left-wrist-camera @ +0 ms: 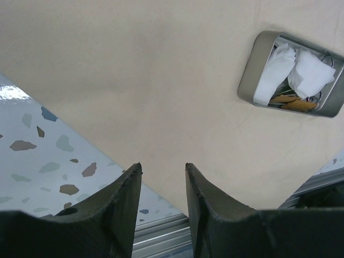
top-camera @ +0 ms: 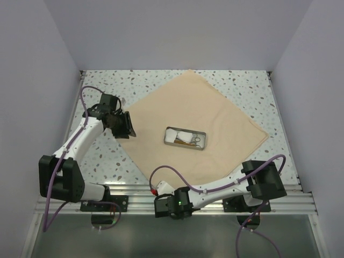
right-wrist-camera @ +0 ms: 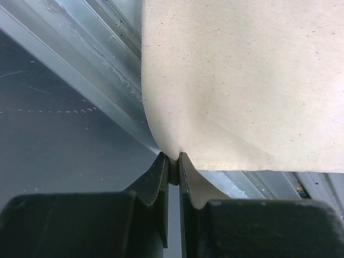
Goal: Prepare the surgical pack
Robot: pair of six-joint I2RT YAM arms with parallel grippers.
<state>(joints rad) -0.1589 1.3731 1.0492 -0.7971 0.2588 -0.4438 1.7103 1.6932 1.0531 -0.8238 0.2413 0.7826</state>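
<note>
Currently held: right gripper is clenched on the 6 o'clock corner of the cloth, a thin pinch at the hem, likely so the corner can be carried over the middle
Left gripper: released, jaws apart with nothing between them, poised above the cloth near its 9 o'clock corner, probably placed for the next fold
Cloth: spread flat as a diamond on the bench, corners at 12, 3, 6 and 9 o'clock, so each can turn inward
Tin: lidless, at the cloth's centre, gauze and instruments inside; centred so the folds can cover it
Edges: the 6 o'clock corner reaches the rail along the near bench edge; the 3 o'clock corner lies near the bench side
Room: bare cloth all round the tin; open bench at 10 and 2 o'clock; walls close off 9, 12 and 3
Risk: a low fold could snag the tin's rim
</note>
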